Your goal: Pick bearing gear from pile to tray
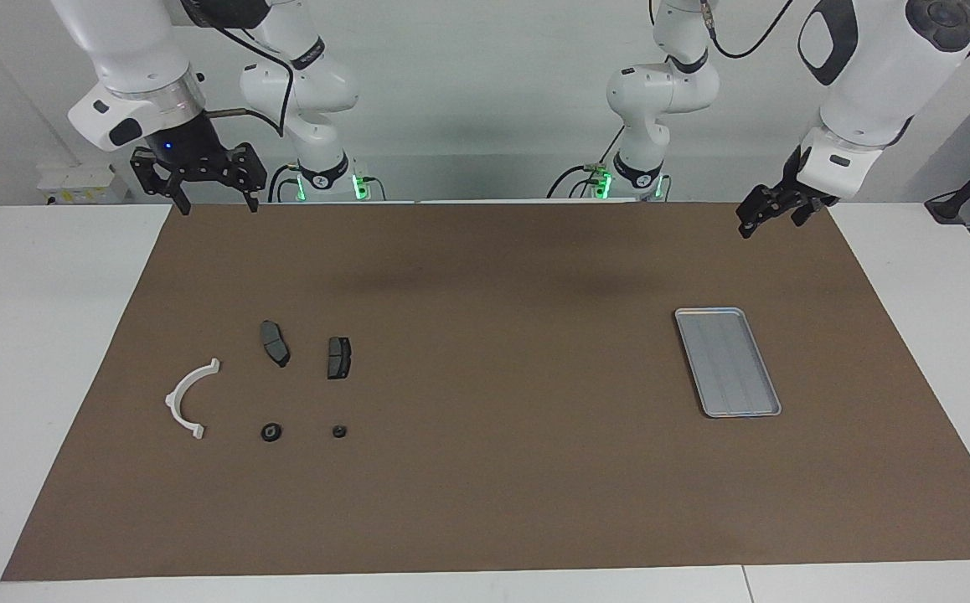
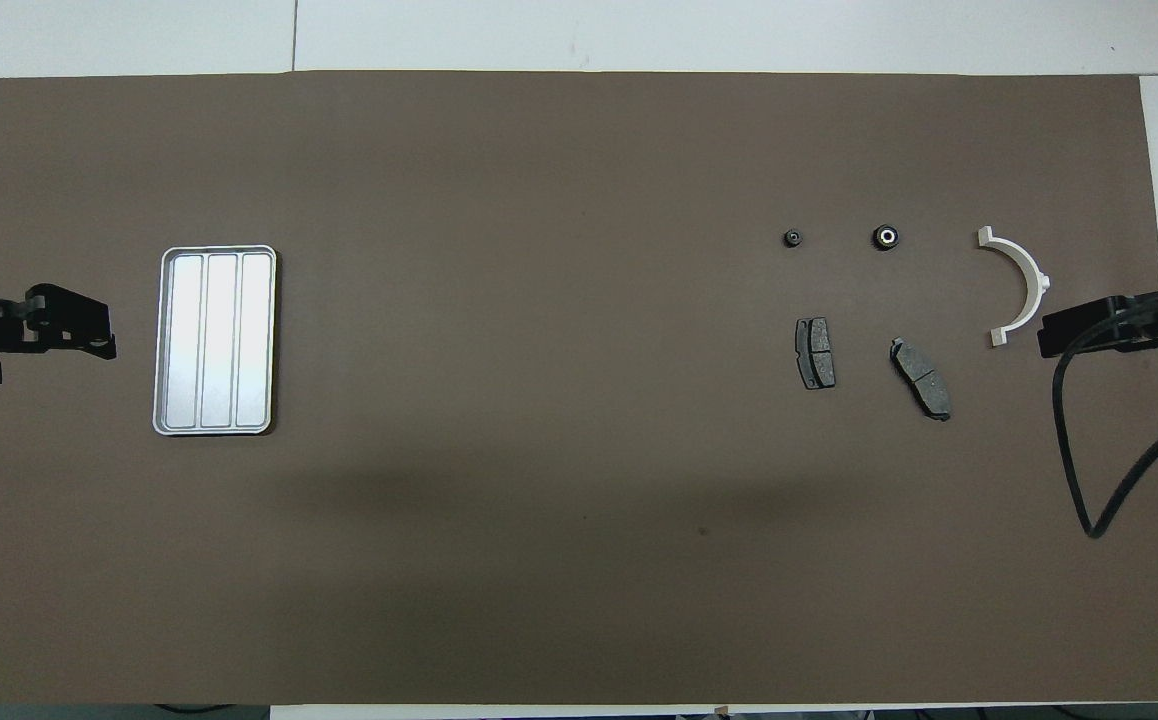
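While the tray (image 1: 728,362) sits bare, nothing's done: pile (image 1: 271,431) untouched well below right gripper (image 1: 215,203) fingers, spread open; left gripper (image 1: 774,216) fingers open too.

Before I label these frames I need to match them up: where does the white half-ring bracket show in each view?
Facing view: the white half-ring bracket lies low toward that picture's left edge, at the right arm's end of the brown mat.
Overhead view: the same bracket lies toward that picture's right edge, above mid-height.
Shared landmark: the larger black round piece beside it, toward the tray.
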You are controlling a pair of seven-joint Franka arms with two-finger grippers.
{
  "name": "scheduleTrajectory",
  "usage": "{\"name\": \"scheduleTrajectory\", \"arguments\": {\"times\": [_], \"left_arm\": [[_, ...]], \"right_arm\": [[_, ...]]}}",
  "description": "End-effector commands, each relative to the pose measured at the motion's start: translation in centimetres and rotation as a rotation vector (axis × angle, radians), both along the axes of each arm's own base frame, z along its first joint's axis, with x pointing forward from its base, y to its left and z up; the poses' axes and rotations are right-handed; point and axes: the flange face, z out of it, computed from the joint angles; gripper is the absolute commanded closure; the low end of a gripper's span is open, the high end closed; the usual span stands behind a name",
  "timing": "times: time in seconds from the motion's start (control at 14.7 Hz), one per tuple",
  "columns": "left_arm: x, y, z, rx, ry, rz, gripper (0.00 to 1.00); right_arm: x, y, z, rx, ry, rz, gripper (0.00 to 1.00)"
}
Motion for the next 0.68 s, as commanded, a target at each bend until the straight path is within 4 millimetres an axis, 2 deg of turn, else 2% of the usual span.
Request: {"name": "scheduleTrajectory", "arguments": {"times": [0.0, 0.34, 0.61], "left_arm": [[-0.60, 0.22, 0.60, -0.008, 0.005, -0.003, 0.00], [-0.60, 0.22, 0.60, -0.008, 0.005, -0.003, 0.00], [-0.60, 0.22, 0.68, -0.008, 0.003, -0.003, 0.00]], "right_arm": [[-0.17, 0.04, 0.10, 0.014, -0.013, -0.015, 0.00], [-0.44, -0.86, 0.41, 0.015, -0.011, -0.027, 0.00], [-0.63, -0.78, 0.26, 0.014, -0.005, -0.028, 0.00]]}}
